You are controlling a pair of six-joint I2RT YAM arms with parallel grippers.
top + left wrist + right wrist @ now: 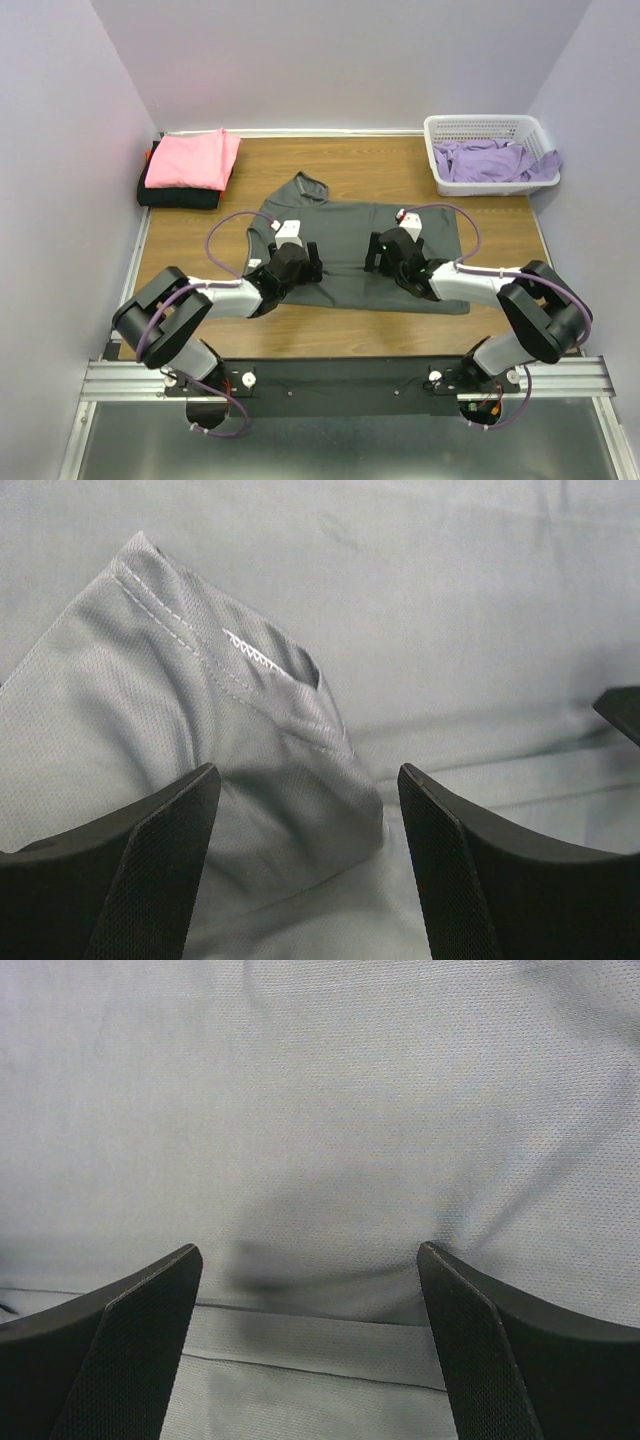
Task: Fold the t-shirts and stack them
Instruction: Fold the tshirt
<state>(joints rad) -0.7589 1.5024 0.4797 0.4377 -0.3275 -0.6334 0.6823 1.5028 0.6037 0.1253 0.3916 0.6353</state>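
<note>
The charcoal grey t-shirt (350, 240) lies spread in the middle of the bench (380, 165), collar toward the left. Its fine mesh weave is smooth apart from soft creases, and a flap (200, 710) with a stitched hem is folded over onto the body. The left tool (310, 780) and right tool (310, 1255) sit low over the cloth, both spread wide and pinching nothing.

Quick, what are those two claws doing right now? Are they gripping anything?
Left gripper: open, holding nothing, poised over a folded corner of the dark grey t-shirt.
Right gripper: open, holding nothing, over the same shirt.
</note>
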